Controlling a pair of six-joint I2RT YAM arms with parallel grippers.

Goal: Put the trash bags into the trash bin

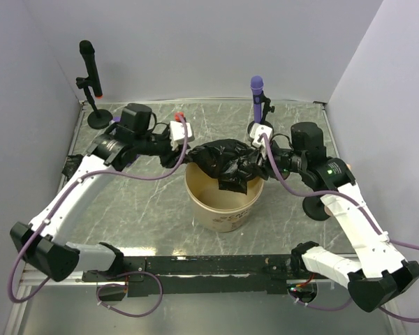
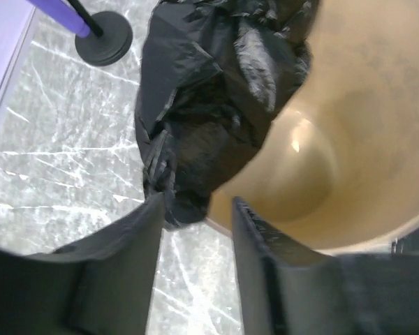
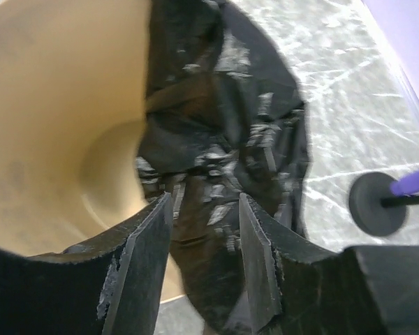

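Observation:
The tan trash bin (image 1: 223, 202) stands mid-table, its pale inside (image 2: 335, 139) showing. A glossy black trash bag (image 1: 227, 162) lies crumpled over its far rim, part hanging inside and part outside. My left gripper (image 1: 186, 148) sits at the bag's left end. It is open in the left wrist view, with marble showing between the jaws, and the bag's lower tip (image 2: 178, 206) touches the left fingertip (image 2: 152, 223). My right gripper (image 1: 264, 162) is at the bag's right end, open, with its fingers (image 3: 153, 230) straddling the bag (image 3: 223, 139) without pinching it.
A black microphone on a stand (image 1: 91, 70) is at the far left corner. A purple microphone (image 1: 257, 91) stands just behind the bin, its round base (image 3: 376, 204) close to the bag. White walls enclose the table on three sides.

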